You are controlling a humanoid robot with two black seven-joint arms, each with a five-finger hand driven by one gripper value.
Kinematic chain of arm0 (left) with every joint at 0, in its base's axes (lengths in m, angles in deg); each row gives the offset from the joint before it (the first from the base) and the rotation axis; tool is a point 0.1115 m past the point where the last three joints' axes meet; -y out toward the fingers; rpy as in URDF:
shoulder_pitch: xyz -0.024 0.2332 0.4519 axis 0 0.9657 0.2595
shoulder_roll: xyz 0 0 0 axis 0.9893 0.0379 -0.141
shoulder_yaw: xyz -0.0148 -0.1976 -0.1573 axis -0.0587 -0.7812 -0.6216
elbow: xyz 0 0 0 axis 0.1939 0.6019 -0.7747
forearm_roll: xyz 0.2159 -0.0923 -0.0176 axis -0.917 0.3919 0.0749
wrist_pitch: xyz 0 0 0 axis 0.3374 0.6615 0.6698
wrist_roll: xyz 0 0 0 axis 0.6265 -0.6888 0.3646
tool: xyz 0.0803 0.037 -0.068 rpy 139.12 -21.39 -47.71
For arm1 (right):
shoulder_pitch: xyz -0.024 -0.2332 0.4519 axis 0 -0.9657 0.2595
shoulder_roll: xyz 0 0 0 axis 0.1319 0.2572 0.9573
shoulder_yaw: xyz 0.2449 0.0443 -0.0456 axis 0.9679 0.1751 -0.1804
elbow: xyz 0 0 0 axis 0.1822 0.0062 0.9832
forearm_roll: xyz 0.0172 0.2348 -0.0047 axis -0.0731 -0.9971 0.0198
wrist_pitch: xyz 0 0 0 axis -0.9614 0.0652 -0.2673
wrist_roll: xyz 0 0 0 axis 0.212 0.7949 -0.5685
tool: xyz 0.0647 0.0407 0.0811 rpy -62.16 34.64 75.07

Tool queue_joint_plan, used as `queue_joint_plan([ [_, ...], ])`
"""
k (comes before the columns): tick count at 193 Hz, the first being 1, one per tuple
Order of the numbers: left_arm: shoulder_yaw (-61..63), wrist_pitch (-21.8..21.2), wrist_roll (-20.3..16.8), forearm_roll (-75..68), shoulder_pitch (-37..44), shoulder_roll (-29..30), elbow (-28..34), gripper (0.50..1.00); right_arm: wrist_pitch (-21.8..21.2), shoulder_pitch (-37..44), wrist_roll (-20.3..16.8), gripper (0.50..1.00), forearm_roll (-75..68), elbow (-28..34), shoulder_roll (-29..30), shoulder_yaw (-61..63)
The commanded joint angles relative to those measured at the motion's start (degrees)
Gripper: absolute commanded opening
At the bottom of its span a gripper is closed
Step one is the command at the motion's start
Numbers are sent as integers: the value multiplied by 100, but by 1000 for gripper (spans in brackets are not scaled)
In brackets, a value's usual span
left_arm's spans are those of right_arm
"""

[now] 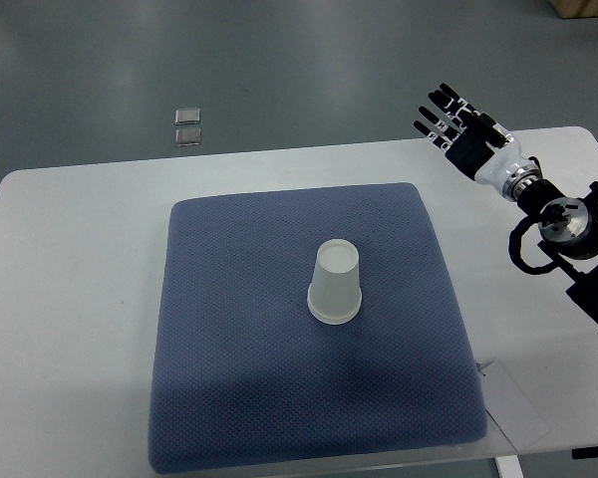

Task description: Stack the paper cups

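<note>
White table (70, 299) bears a blue mat (239, 398); upturned paper cup (336, 282) sits mid-mat, well apart from the empty, spread-fingered right hand (463, 134).

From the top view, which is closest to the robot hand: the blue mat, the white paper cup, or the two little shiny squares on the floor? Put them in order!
From the right robot hand:
1. The blue padded mat: its top right corner lies just below-left of the hand.
2. The upside-down white paper cup, at the mat's middle.
3. The two small shiny squares on the grey floor, far left beyond the table.
</note>
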Motion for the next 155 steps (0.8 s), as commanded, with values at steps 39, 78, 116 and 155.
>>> queue_joint_plan([
  [39,0,0,-2,3,0,0,0,1000,-165,-9,96,899,130,-13,9,-106],
  [78,0,0,-2,-5,0,0,0,1000,-165,53,79,901,605,-13,18,-317],
  [116,0,0,-2,-5,0,0,0,1000,-77,290,61,901,922,-162,255,-458],
  [155,0,0,-2,-5,0,0,0,1000,-77,413,61,899,930,-347,519,-458],
])
